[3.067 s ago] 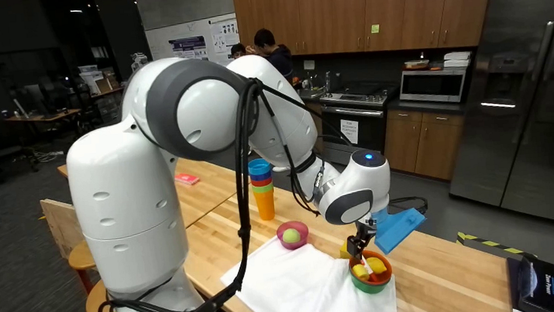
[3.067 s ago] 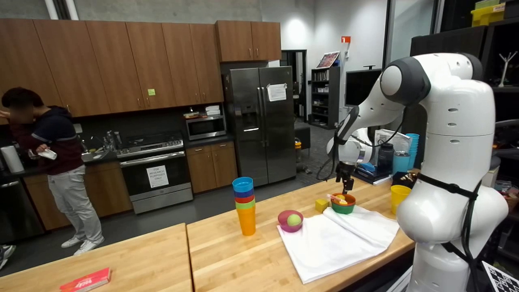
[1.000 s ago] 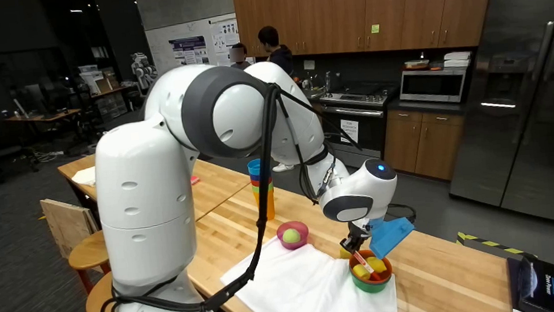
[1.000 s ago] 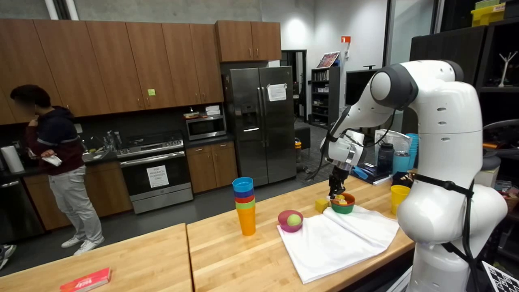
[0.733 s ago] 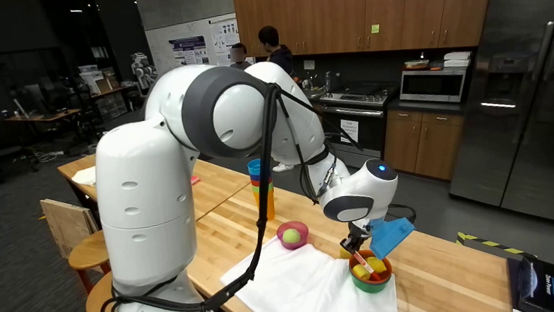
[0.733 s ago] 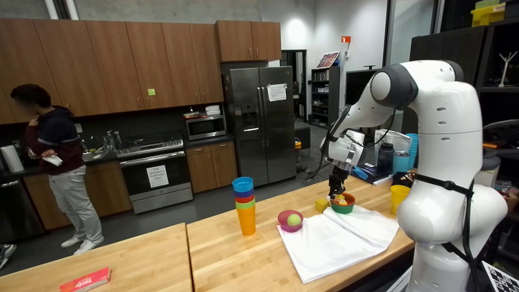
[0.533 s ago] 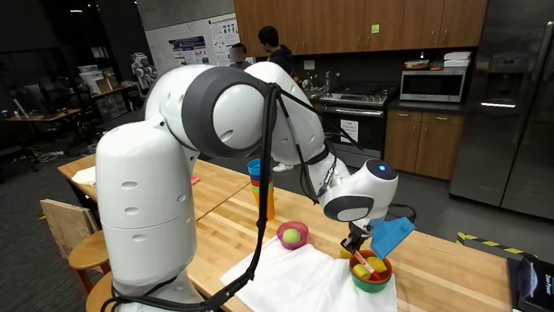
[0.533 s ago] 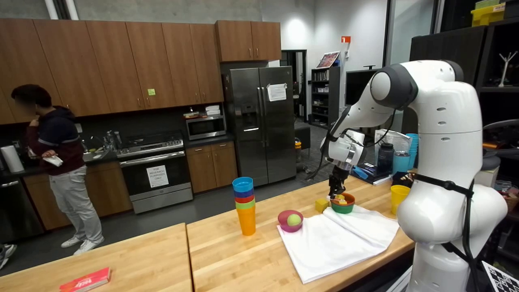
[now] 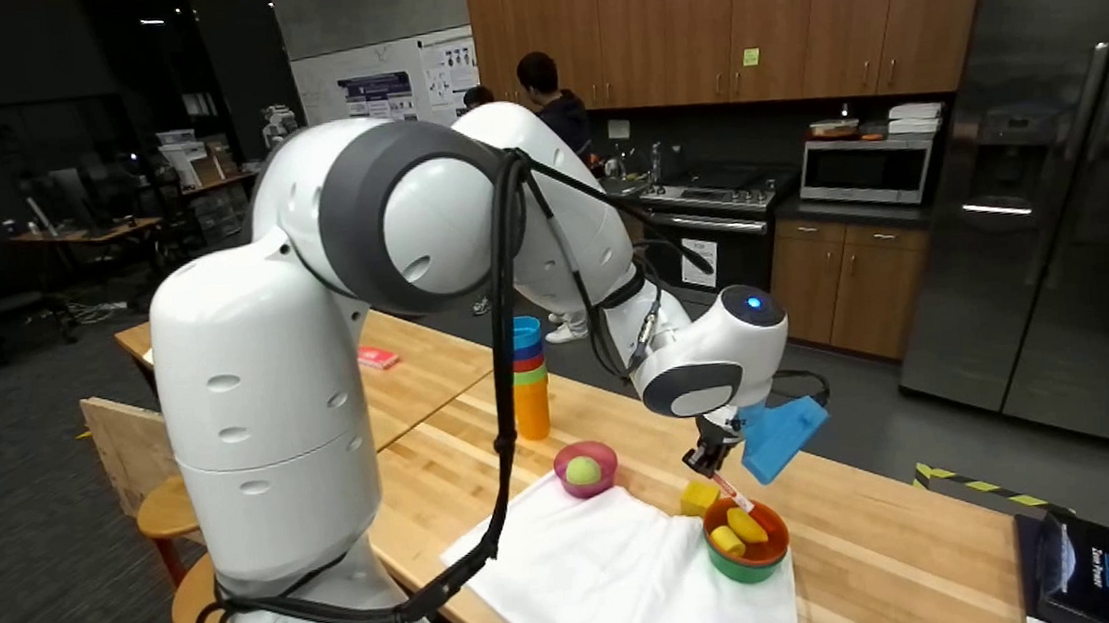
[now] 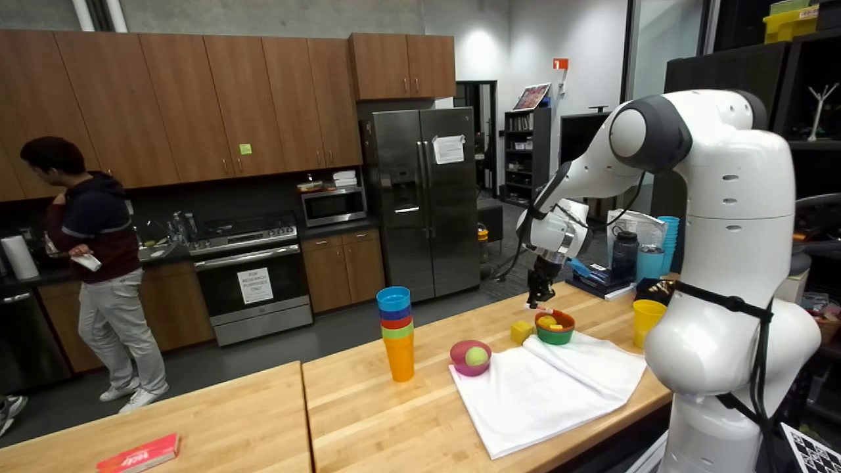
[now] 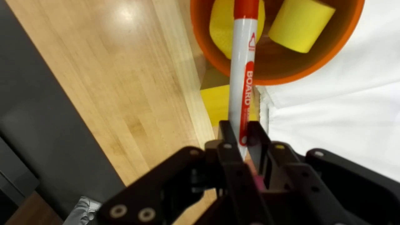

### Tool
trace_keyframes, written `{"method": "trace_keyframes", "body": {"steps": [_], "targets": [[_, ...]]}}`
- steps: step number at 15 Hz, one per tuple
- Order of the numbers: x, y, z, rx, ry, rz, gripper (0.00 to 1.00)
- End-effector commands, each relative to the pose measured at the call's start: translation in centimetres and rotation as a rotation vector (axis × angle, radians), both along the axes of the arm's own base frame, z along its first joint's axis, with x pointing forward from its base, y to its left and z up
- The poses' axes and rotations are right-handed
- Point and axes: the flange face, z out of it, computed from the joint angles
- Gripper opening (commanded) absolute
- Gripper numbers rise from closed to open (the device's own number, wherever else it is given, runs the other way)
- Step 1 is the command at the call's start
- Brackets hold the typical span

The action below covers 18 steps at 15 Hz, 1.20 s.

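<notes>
Above the edge of the orange bowl (image 11: 281, 78), holds the marker (image 11: 239, 78) pinched aslant in the gripper (image 11: 240, 131), apparently at the carrying step, and next likely calls for steady clearance.

In the middle of the wrist view, the slim white cylindrical marker (image 11: 240, 72) has a red end and a red band with white letters; the jointed gripper (image 11: 240, 128) below is black with pale round spots. In the lower right part of an exterior view, the round two-coloured bowl (image 10: 555, 338) is orange at the rim and green beneath, the cubic block (image 10: 522, 332) is yellow, and the spread cloth (image 10: 552, 401) is plain white. In the lower centre, the tall stack of plastic cups (image 10: 398, 355) shows, from the top, light blue, dark blue, red, light green and orange.
</notes>
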Motion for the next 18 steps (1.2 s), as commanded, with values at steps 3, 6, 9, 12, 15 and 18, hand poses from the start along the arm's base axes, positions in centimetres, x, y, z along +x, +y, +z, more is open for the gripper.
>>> {"method": "trace_keyframes", "body": {"steps": [3, 6, 9, 12, 15, 18], "targets": [[-1.2, 4.9, 1.4, -0.107, 0.019, 0.252, 0.04], [-2.8, 7.0, 0.6, -0.101, 0.046, 0.406, 0.04], [-2.0, 7.1, -0.4, -0.094, 0.054, 0.372, 0.17], [-2.3, 7.1, -0.2, -0.096, 0.052, 0.385, 0.17], [-2.3, 7.1, -0.2, -0.096, 0.052, 0.386, 0.17], [-2.3, 7.1, -0.2, -0.096, 0.052, 0.387, 0.17]]}}
